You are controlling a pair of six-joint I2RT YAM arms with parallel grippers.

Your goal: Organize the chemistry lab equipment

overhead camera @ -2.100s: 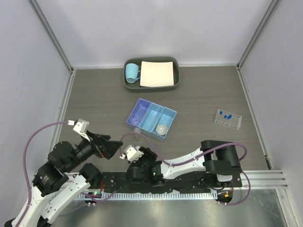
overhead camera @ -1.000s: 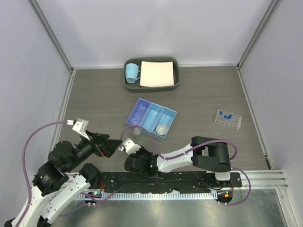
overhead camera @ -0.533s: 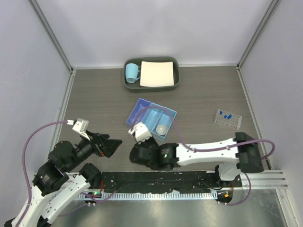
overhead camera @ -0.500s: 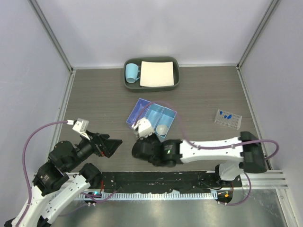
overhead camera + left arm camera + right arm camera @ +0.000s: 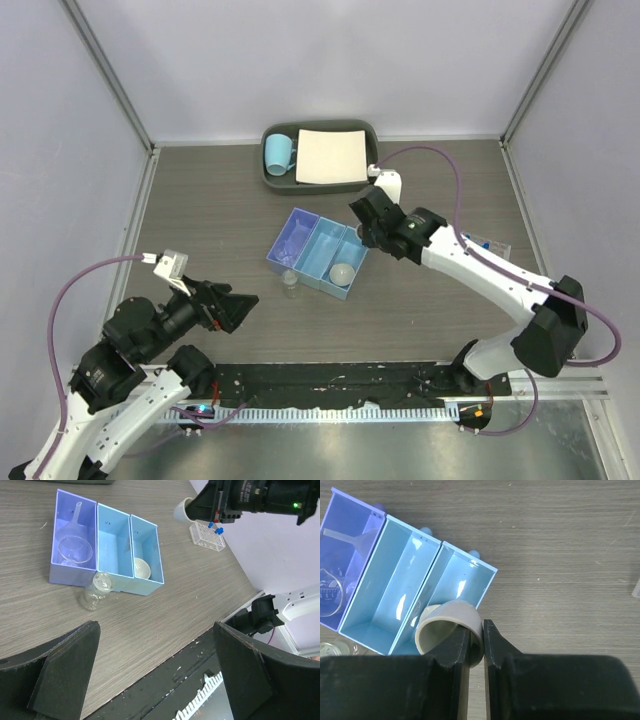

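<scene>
Above tabletop [image 5: 200, 220] middle, my right pincer [image 5: 476, 640] clamps a small white round dish [image 5: 447, 625] by its rim over the blue three-compartment box [image 5: 390, 590]; left pincer [image 5: 155, 627] wide open.

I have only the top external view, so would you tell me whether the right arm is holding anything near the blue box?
Observer: Yes. In the right wrist view its fingers pinch the rim of a small white dish.
Operator: Thank you. Does the purple compartment hold anything? It looks bare to me.
Observer: The left wrist view shows a clear funnel lying in it.
Operator: The arm hides most of the rack from me. Are there tubes in it?
Observer: Yes, the left wrist view shows blue-capped tubes standing in it.
</scene>
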